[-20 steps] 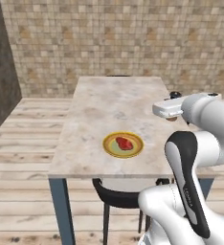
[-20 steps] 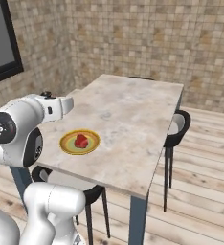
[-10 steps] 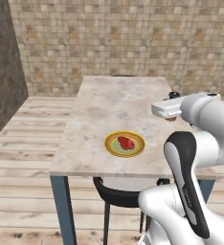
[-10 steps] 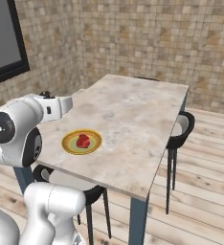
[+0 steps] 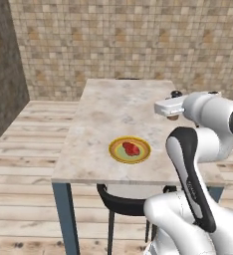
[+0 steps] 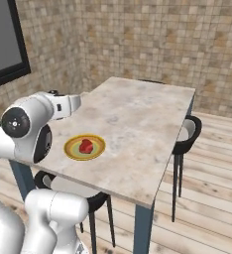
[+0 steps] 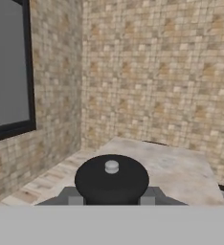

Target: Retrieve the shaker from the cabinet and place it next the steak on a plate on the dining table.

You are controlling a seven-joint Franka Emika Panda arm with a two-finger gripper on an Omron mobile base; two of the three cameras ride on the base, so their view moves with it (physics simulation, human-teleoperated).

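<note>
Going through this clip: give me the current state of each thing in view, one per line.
shaker: held in the gripper, dark cap facing the hand camera, not yet on the table.
gripper: shut on the shaker.
steak: lying on the plate, near its centre.
plate: flat on the dining table, near the robot's edge.
dining table: standing, carrying the plate.
chair: tucked against the table's side.

Dining table (image 5: 103, 119), pale marbled top, blue-grey legs, on wood plank floor (image 5: 24, 184). Plate (image 5: 130, 150) sits near its front edge w/ steak (image 5: 131, 148) on it.
</note>
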